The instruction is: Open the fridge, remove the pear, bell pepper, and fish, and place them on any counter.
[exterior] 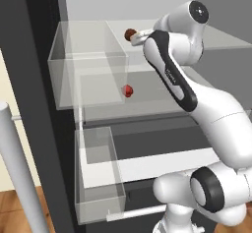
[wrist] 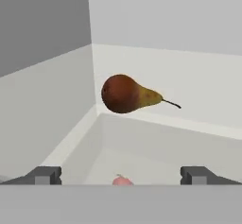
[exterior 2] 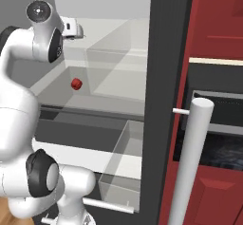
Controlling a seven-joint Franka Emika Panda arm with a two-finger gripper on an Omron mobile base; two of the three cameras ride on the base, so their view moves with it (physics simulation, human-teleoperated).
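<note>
One pear (wrist: 127,94) lies on its side straight ahead of my gripper (wrist: 121,175), on a pale shelf inside the open fridge (exterior: 88,11). It is brownish red at the round end, fading to yellow-green at the narrow end, and its thin dark stem points toward my right finger's side. It sits near the back corner, where the shelf meets the white rear wall. My two dark fingertips (wrist: 45,175) stand wide apart, released, with nothing between them and not touching the pear, which lies beyond them and roughly centred between them.

Below my gripper, on a lower shelf, sits a small bright red bell pepper (exterior 2: 76,83). In the hand view a bit of it peeks up between my fingertips, at the bottom. In the left base view my hand reaches left from my wrist (exterior: 142,38), up on the top shelf, with the pear just to the left of the wrist.

Beside me on the left, clear bins (exterior: 88,74) hang on the open fridge door. Further down is a dark drawer (exterior: 162,138). Out to my right are a long silver door handle (exterior 2: 192,162) and red cabinets (exterior 2: 218,15).
</note>
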